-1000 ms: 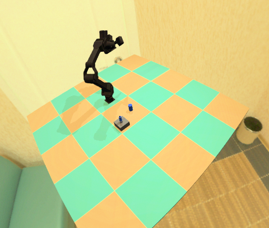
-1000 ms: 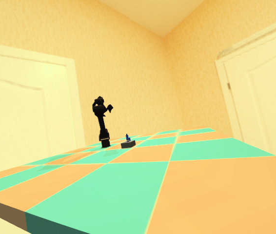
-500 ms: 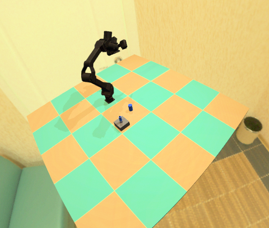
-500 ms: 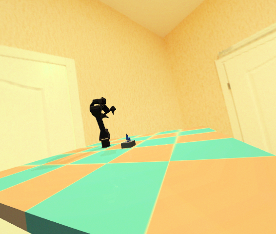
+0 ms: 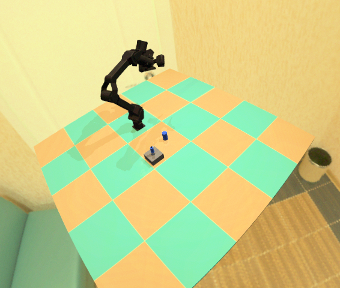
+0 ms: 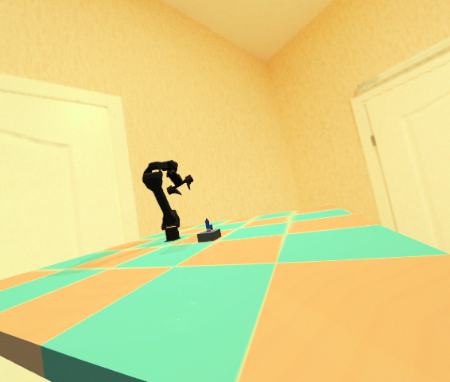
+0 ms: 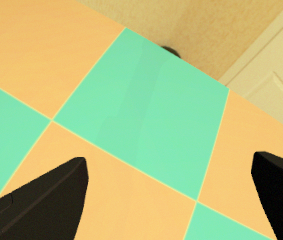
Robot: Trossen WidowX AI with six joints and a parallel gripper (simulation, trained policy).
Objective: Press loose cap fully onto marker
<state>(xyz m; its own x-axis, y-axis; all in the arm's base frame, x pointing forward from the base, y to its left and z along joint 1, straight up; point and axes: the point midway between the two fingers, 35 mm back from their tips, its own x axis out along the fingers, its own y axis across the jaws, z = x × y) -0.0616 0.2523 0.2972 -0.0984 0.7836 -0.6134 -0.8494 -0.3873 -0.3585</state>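
A blue marker stands upright in a dark grey holder block on the checkered table. The blue cap stands loose on an orange tile, a little behind the block. My gripper is open and empty, held high above the far part of the table, well away from both. In the wrist view only table tiles show between the two dark fingers; marker and cap are out of that view.
The table is tiled teal and orange. A metal waste bin stands on the floor at the table's right edge. A teal sofa stands at the front left. Doors and walls surround the table.
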